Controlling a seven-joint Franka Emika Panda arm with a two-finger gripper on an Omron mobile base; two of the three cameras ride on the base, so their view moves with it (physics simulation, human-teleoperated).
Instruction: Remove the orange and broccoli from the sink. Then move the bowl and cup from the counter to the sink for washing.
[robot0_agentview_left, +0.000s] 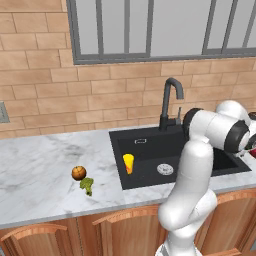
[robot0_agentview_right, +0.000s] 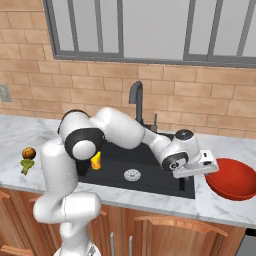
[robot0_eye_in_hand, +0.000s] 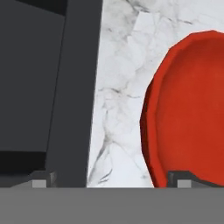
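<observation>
The red bowl (robot0_agentview_right: 232, 178) sits on the counter right of the black sink (robot0_agentview_right: 150, 150). My gripper (robot0_agentview_right: 211, 168) hangs open just above the bowl's near-sink rim. In the hand view the bowl (robot0_eye_in_hand: 192, 109) lies at the right, with one fingertip (robot0_eye_in_hand: 41, 181) over the sink's rim (robot0_eye_in_hand: 78, 87) and the other over the bowl's edge; nothing is held. The yellow cup (robot0_agentview_left: 128, 163) stands inside the sink (robot0_agentview_left: 150, 150). The orange (robot0_agentview_left: 78, 172) and the broccoli (robot0_agentview_left: 87, 185) rest side by side on the counter left of the sink.
A dark curved faucet (robot0_agentview_left: 170, 100) rises behind the basin, and a white drain (robot0_agentview_left: 165, 169) sits in its floor. A brick wall and a window run along the back. The marble counter (robot0_agentview_left: 35, 170) stretches left of the sink, with wooden cabinets below.
</observation>
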